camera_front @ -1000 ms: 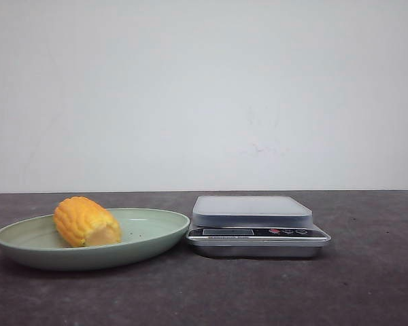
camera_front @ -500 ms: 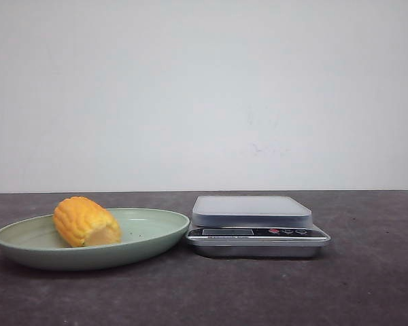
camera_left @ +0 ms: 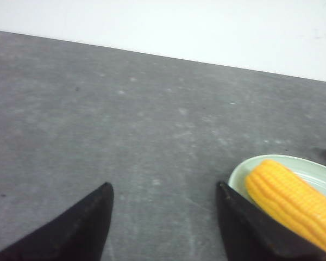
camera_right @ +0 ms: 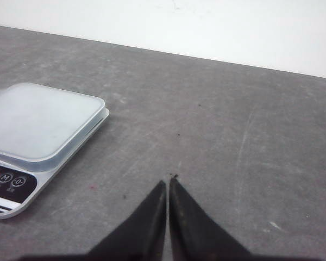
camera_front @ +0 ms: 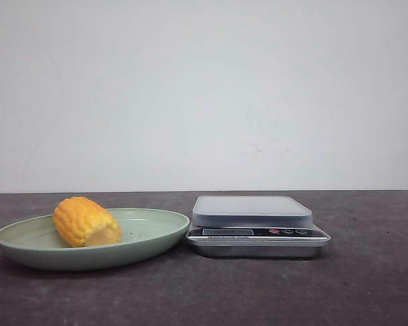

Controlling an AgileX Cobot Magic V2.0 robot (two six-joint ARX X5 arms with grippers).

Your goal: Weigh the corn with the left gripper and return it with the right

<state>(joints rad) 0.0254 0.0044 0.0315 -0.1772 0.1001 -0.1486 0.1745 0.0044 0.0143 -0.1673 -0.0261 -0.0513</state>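
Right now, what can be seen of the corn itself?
The corn is a short, stubby cob piece with yellow-orange kernel rows and a pale flat cut end turned toward the camera. It lies on its side in the left part of the green plate, resting on the plate's surface. Nothing else touches it; the open left pincer hangs beside it, apart.

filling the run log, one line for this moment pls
corn: on plate | scale: bare | left fingers: open, empty | right fingers: shut, empty
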